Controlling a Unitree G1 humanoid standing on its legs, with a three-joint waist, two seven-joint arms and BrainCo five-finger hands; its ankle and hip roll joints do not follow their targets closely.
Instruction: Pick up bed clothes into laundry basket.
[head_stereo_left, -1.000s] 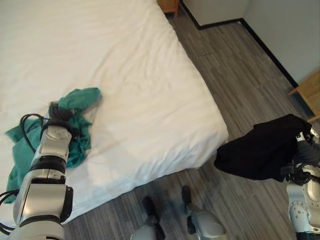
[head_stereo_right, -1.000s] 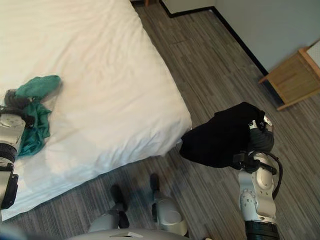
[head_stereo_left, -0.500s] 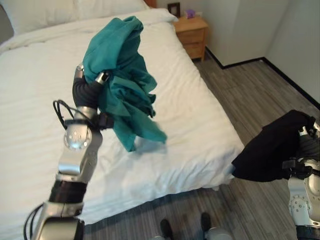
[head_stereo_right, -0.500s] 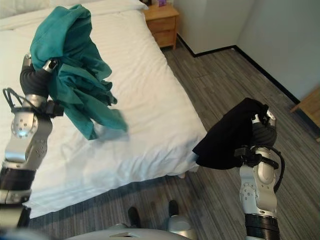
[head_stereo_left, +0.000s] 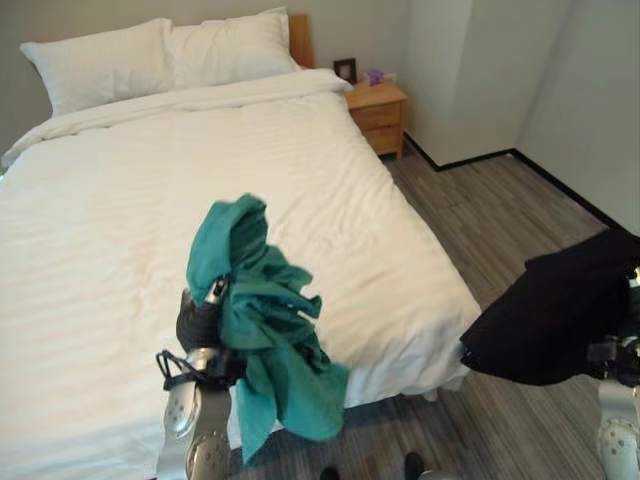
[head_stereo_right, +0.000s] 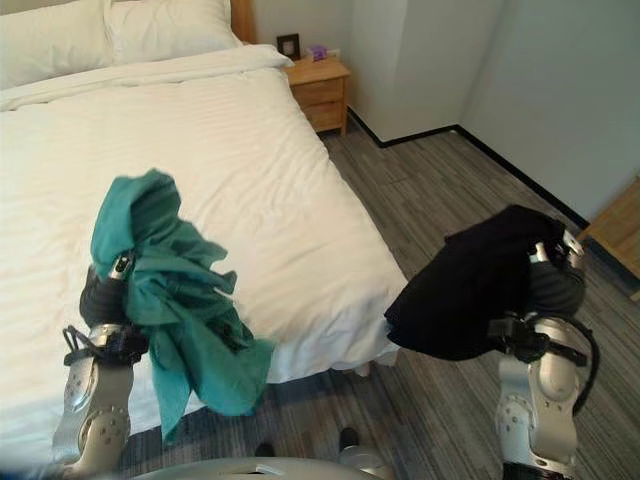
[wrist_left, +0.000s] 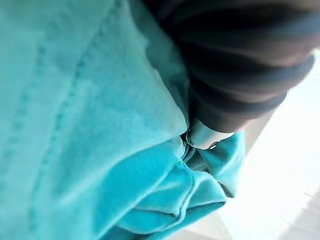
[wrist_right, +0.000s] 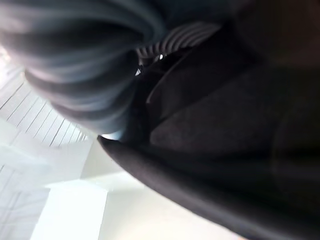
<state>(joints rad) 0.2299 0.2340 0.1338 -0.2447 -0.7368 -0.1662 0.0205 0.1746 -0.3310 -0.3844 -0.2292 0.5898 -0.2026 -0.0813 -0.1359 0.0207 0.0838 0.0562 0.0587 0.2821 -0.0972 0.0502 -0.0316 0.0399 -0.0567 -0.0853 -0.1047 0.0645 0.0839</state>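
A teal garment (head_stereo_left: 265, 330) hangs bunched from my left hand (head_stereo_left: 198, 320), raised over the near edge of the white bed (head_stereo_left: 120, 210). Its loose end dangles past the bed's edge. In the left wrist view the teal cloth (wrist_left: 90, 125) wraps close around the hand's dark cover (wrist_left: 240, 75). A black garment (head_stereo_right: 470, 295) is draped over and held by my right hand (head_stereo_right: 555, 290), which is up over the floor to the right of the bed. The black cloth (wrist_right: 225, 125) also lies right against that hand in the right wrist view.
Two white pillows (head_stereo_left: 150, 60) lie at the head of the bed. A wooden nightstand (head_stereo_left: 378, 105) stands at its far right corner, by the wall. Grey plank floor (head_stereo_left: 500, 210) runs along the bed's right side. More wooden furniture (head_stereo_right: 615, 230) shows at the far right.
The camera has tilted up to take in the whole bed. My left hand took the teal garment off the bed, lifted it high, and now holds it lower. The right hand still holds the black garment.
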